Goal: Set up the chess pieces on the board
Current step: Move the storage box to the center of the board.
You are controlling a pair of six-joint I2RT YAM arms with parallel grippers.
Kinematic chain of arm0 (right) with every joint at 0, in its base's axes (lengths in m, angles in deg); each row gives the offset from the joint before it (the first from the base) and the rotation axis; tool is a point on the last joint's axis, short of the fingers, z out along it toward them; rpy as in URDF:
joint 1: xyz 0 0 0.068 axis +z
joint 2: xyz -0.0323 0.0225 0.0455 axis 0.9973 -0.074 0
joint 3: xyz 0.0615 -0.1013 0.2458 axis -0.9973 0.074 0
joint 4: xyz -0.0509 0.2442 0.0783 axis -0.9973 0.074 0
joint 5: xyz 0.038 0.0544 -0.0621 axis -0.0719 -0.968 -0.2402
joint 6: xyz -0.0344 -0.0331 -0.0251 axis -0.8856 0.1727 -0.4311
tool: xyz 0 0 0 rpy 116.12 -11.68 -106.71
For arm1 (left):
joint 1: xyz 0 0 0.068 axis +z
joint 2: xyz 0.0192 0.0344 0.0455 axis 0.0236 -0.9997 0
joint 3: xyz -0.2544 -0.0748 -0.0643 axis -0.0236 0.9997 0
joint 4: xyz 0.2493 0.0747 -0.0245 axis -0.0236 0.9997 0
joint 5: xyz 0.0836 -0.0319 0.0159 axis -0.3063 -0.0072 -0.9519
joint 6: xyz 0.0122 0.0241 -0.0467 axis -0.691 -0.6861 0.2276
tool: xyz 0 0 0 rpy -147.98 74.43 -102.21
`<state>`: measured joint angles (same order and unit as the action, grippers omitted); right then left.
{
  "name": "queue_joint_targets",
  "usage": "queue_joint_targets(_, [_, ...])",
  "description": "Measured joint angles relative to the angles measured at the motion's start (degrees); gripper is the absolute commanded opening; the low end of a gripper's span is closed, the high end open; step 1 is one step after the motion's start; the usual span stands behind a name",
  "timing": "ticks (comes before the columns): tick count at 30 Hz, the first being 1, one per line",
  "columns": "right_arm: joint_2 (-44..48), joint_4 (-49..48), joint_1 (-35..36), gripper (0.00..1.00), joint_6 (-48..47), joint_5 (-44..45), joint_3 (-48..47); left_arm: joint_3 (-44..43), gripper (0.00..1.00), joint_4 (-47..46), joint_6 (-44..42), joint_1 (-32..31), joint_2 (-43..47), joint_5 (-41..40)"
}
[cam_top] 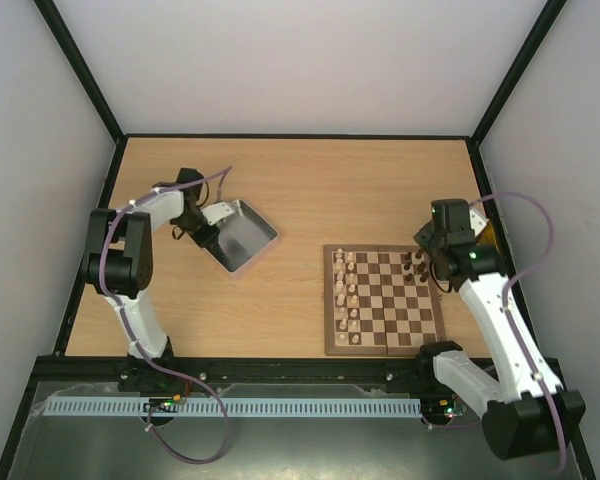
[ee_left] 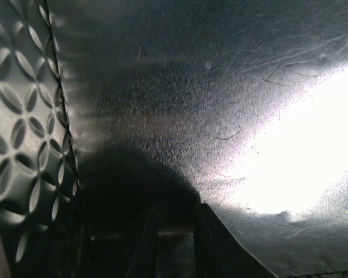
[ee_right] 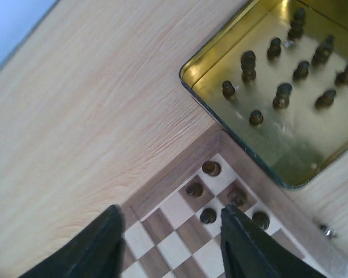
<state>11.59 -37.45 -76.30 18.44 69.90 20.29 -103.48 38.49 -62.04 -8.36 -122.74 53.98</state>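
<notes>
The chess pieces (ee_right: 247,63), judged light and easily toppled, are located in the yellow tray (ee_right: 278,150) at 1 o'clock of the parted, empty right claw (ee_right: 171,220), and on the board (cam_top: 400,310). Stems should be gripped. The left claw (ee_left: 174,246) is part open.

**Operator:** What sort of place am I working in?

**Observer:** You're in a robotics lab, at an enclosed test cell. Plain white panels (cam_top: 300,60) close you in on three sides, held by black frame struts (cam_top: 80,68).

**Operator:** What else says lab?

**Observer:** Your left arm (cam_top: 130,260) and right arm (cam_top: 500,320) are bolted to a black rail (cam_top: 300,372) at the near edge of a wood-laminate counter (cam_top: 310,190). Purple cables (cam_top: 546,215) loop off them. A slotted white cable duct (cam_top: 280,407) runs below the rail. Your chessboard (cam_top: 395,315) is homely, but everything around it is rig.
</notes>
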Motion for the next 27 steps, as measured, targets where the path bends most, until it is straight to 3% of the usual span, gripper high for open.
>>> queue_joint_targets(5, [7.6,2.2,0.0,0.04,8.0,1.7,4.4,2.6,0.21,0.2,-2.7,5.3,2.0,0.1])
queue_joint_targets(6, [7.8,2.8,-0.1,0.02,9.6,1.9,5.6,3.0,0.21,0.3,-3.2,6.1,2.3,0.2])
queue_joint_targets(14, [2.2,6.7,-6.4,0.02,17.3,-0.2,10.0,4.8,0.22,2.7,-8.6,16.5,4.0,2.1])
queue_joint_targets(27, [7.9,8.0,-16.5,0.02,20.0,-3.4,16.0,4.0,0.19,7.3,-16.4,31.2,4.0,2.9])
